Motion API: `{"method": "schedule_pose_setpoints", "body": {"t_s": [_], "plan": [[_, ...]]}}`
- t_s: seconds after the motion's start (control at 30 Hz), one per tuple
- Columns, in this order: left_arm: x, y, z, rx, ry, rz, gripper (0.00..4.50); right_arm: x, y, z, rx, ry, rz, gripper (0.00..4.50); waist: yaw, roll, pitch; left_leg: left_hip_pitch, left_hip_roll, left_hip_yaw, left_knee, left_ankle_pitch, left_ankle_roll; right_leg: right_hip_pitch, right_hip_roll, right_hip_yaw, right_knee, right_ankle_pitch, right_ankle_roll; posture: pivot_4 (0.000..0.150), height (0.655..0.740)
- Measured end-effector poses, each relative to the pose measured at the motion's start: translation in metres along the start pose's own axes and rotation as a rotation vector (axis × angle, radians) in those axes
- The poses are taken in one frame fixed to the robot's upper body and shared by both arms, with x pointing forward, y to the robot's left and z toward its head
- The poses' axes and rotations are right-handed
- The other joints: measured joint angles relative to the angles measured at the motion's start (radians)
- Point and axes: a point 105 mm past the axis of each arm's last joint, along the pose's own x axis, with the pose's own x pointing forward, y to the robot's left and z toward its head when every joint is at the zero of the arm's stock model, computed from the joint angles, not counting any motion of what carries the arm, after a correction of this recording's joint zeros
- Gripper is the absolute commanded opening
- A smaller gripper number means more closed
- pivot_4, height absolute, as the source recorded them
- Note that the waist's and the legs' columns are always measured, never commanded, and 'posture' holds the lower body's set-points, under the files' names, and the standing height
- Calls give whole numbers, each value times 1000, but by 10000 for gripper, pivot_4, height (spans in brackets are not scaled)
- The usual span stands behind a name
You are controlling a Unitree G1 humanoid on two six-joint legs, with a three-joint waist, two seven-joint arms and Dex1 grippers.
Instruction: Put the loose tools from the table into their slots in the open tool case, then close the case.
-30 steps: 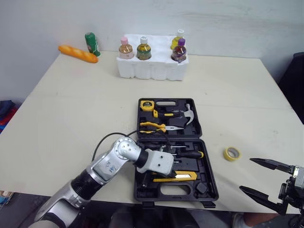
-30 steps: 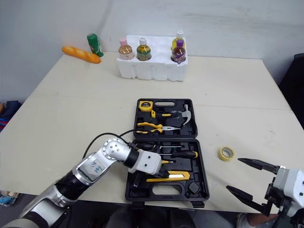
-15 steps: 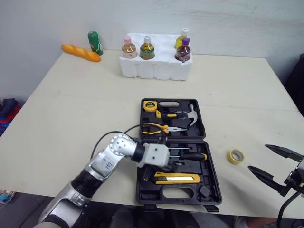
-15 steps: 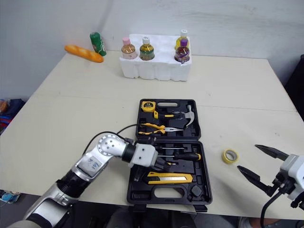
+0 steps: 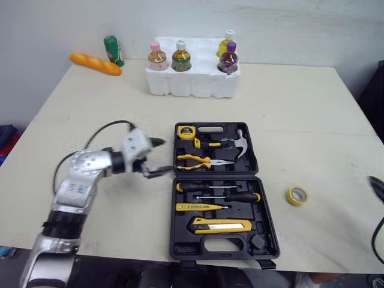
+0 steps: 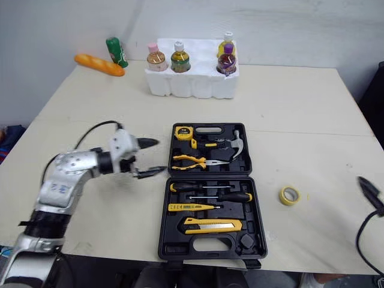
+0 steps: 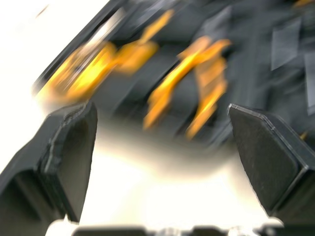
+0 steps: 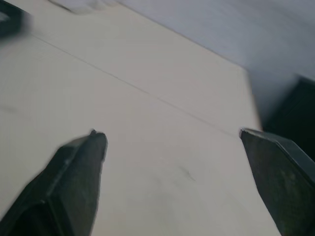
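Case [image 5: 217,244]: lies open and flat at mid-table [image 5: 288,108], with the lid half on the far side and the handle half on the near side.

Far half: tape measure [image 5: 186,132] in the left corner, hammer [image 5: 240,143] at the right, pliers [image 5: 201,159] along the hinge side. All are seated in slots.

Near half: two screwdrivers [image 5: 240,196] side by side, a yellow tester [image 5: 195,207] below them, and a knife [image 5: 221,225] nearest the handle. All are seated.

Tape roll [image 5: 294,195]: loose on the table, lying flat to the right of the near half, near the case but not touching it.

Left gripper [image 5: 162,156]: fingers [image 7: 69,147] spread wide with nothing between them. It hovers just beside the left edge of the far half, tips pointing toward the case. Its wrist view looks across the table at blurred yellow handles in the case.

Right gripper [image 8: 171,135]: fingers [image 8: 78,167] wide apart and holding nothing, over bare table at the far right, well apart from the case.

Back of table: a foam tray [image 5: 192,84] with four bottles upright in it. To its left are a green bottle [image 5: 112,50] and a bread loaf [image 5: 95,63], close together.
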Motion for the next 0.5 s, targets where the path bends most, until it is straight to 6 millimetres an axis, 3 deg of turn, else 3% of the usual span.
{"method": "schedule_pose_setpoints", "body": {"t_s": [0.13, 0.23, 0.5], "plan": [[-43, 20, -41, -4, 132, 143, 44805, -1, -7, -13, -34, 10, -49, 45000, -16, 0, 1, 0, 0, 2, -1, 0, 0, -1, 0, 1, 1, -1, 0, 1500, 7400], [-70, 35, -61, -60, 150, 287, 44805, 6, -14, -19, -19, -13, -162, 45000, -22, -3, 4, 1, 0, 2, 1, 0, 0, -1, -1, 1, 4, 0, 0, 1500, 7400], [-111, 72, -76, -142, 146, 574, 44805, 6, -19, -47, 28, 67, -327, 45000, -31, -7, 6, 1, -1, 1, 1, 0, -1, -1, -2, -1, 7, 0, 1, 1500, 7400]]}}
